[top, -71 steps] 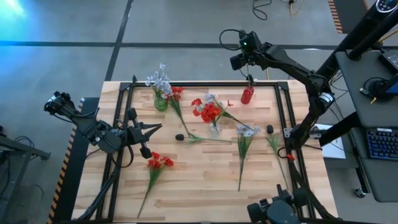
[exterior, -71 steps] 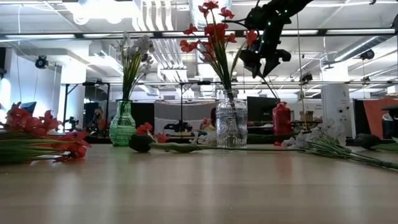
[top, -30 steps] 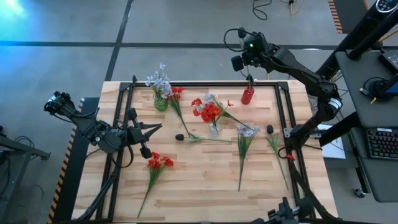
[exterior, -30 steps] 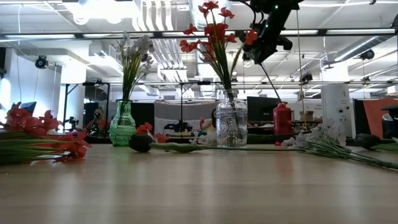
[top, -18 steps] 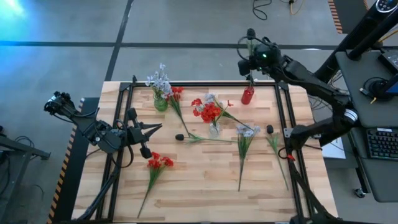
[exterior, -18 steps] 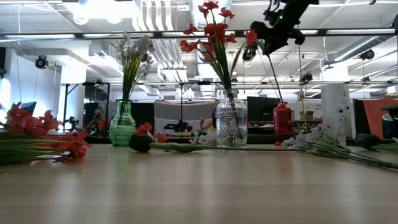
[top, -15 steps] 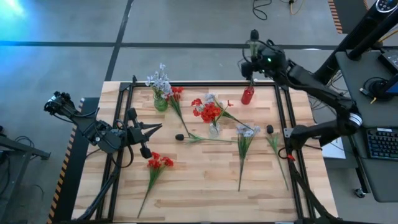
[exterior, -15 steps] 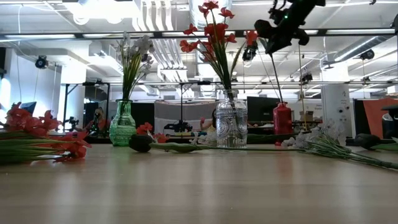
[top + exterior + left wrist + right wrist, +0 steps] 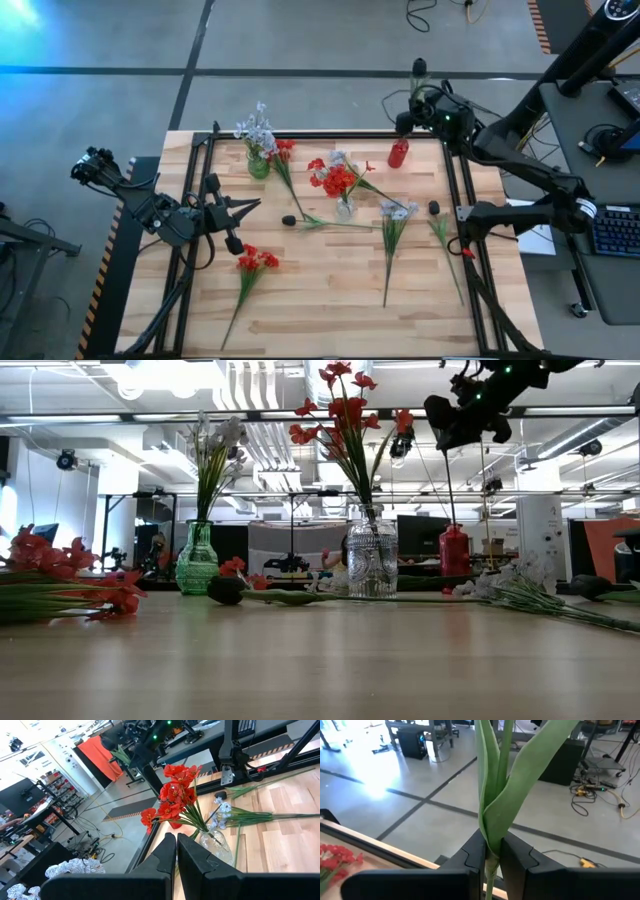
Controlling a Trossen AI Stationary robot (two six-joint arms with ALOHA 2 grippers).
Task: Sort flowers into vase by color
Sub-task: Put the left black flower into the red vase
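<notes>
My right gripper [image 9: 406, 113] hangs high over the table's far right corner, shut on a flower with a dark blossom [image 9: 419, 68] and long green leaves [image 9: 520, 775]. The flower's thin stem [image 9: 449, 490] runs down to the mouth of the red vase [image 9: 398, 152]. Pale flowers stand in a green vase [image 9: 258, 163] and red ones in a clear vase [image 9: 344, 207]. My left gripper [image 9: 247, 206] waits shut, high at the table's left, touching nothing. My right gripper pinches the flower's stem [image 9: 491, 854] between its two fingers, just below where the leaves branch off. The fingers lie across the stem, coming about level from the table's right side. The flower stands nearly upright, blossom above the fingers, lower end at the red vase's mouth [image 9: 453, 528].
Loose flowers lie on the table: a red one [image 9: 250, 272] near the left, a pale one [image 9: 392, 228] right of the clear vase, a red one [image 9: 284, 160] beside the green vase, a green stem [image 9: 445, 245] at the right. A black frame [image 9: 452, 180] borders the tabletop.
My right gripper has moved toward the table's right edge and has shut on the flower. The stem has swung from slanting to nearly upright; its upper part went right with the gripper while its lower end stayed at the red vase.
</notes>
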